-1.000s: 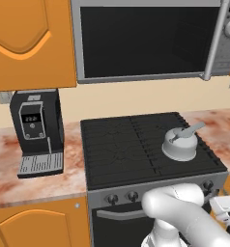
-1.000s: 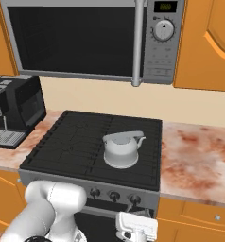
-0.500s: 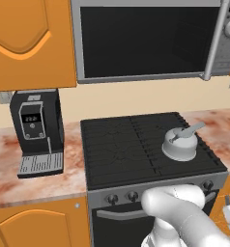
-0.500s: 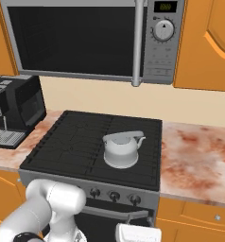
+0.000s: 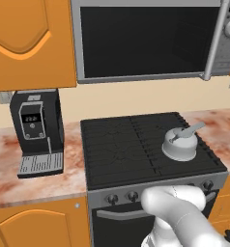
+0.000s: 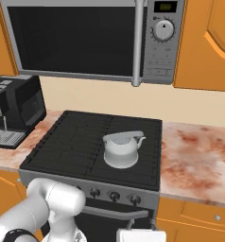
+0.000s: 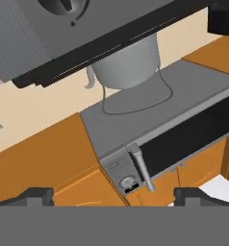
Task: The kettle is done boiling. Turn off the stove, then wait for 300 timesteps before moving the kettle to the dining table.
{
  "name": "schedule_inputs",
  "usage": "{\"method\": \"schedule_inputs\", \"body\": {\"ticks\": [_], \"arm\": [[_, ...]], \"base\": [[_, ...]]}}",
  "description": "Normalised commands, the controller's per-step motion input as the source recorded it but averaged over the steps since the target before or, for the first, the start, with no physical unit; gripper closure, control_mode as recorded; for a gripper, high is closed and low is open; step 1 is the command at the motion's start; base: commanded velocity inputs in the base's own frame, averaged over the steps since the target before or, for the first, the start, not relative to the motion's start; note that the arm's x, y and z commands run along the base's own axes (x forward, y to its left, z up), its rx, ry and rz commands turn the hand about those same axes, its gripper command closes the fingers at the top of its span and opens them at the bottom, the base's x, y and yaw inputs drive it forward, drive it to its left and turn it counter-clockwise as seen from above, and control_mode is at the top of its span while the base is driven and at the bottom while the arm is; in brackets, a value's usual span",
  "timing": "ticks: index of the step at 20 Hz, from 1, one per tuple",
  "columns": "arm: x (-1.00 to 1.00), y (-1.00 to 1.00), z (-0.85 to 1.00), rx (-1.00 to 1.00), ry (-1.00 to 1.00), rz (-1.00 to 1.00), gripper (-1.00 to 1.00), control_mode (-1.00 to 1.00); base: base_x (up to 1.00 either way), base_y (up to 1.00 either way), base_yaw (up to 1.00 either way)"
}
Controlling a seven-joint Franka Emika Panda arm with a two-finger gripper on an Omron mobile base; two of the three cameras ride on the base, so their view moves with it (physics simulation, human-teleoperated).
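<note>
The silver-grey kettle [image 5: 179, 144] [image 6: 120, 150] stands on the front right part of the black stove [image 5: 118, 144] [image 6: 69, 147], handle slanting to the right. A row of small round knobs [image 5: 131, 196] [image 6: 114, 196] lines the stove's grey front panel. My gripper [image 7: 114, 197] hangs low in front of the oven door, below the panel, and is open with nothing between its fingertips [image 7: 34, 194]. The hand view looks up past one knob [image 7: 63, 6] at the kettle [image 7: 128, 62]. My white hand [image 6: 135, 235] shows at the bottom edge of the right base view. The dining table is out of view.
A black coffee machine [image 5: 37, 132] [image 6: 15, 108] stands on the marbled counter left of the stove. A dark-windowed microwave [image 5: 146, 38] [image 6: 86, 40] [image 7: 184, 139] hangs above the cooktop. Bare counter [image 6: 194, 156] lies to the right, orange cabinets around.
My hand has sunk lower in front of the oven door, sliding toward the bottom edge of both base views. The kettle has not moved.
</note>
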Motion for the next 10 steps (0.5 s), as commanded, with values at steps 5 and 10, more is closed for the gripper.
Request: {"method": "schedule_inputs", "body": {"ticks": [5,10], "arm": [[-0.30,-0.06,0.39,-0.01,-0.11,0.01,-1.00,-1.00],[-0.22,0.00,0.37,-0.02,-0.08,0.02,-1.00,-1.00]], "base": [[0.00,0.00,0.00],[0.00,0.00,0.00]]}}
